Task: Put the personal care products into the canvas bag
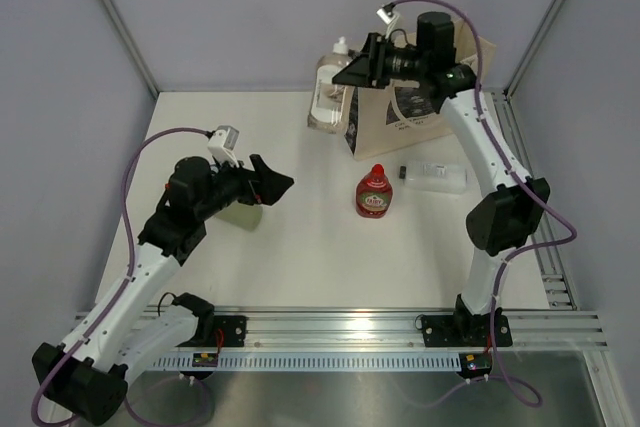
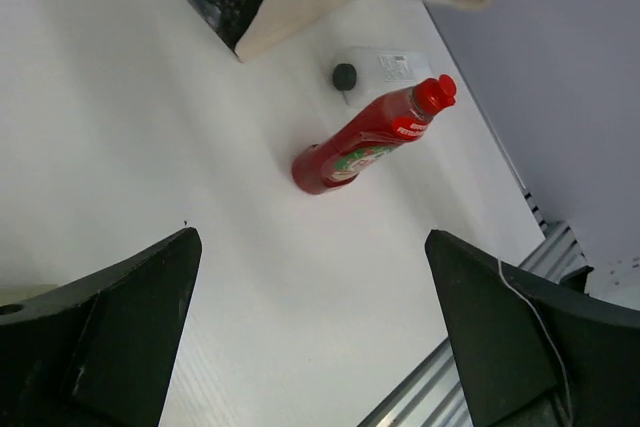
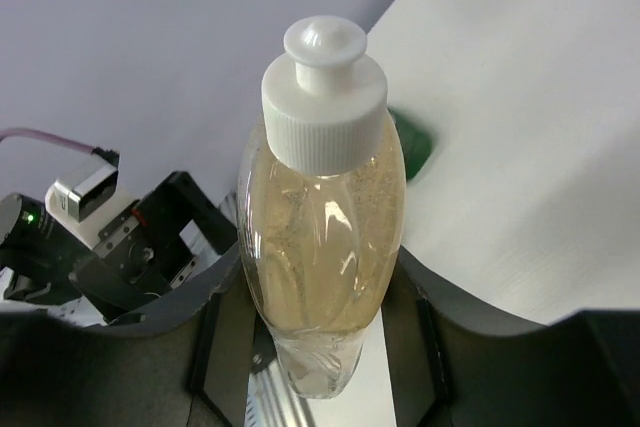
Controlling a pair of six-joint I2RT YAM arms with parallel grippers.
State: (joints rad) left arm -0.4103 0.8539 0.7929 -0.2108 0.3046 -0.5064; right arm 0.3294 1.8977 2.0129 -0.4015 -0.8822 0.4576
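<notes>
My right gripper (image 1: 350, 72) is shut on a clear bottle (image 1: 326, 97) of pale yellow liquid with a white cap, held in the air by the left side of the canvas bag (image 1: 385, 125). The right wrist view shows the bottle (image 3: 325, 247) squeezed between both fingers (image 3: 215, 292). A squat red bottle (image 1: 374, 192) stands in front of the bag. A second clear bottle (image 1: 436, 176) lies to its right. My left gripper (image 1: 272, 183) is open and empty, left of the red bottle (image 2: 368, 137). The other bottles are on the table.
The left wrist view shows the bag's corner (image 2: 250, 7), the lying clear bottle (image 2: 375, 65) and the front rail (image 2: 440, 387). A small green thing (image 3: 412, 139) peeks from behind the held bottle. Grey walls and frame posts (image 1: 115, 17) bound the white table (image 1: 300, 247).
</notes>
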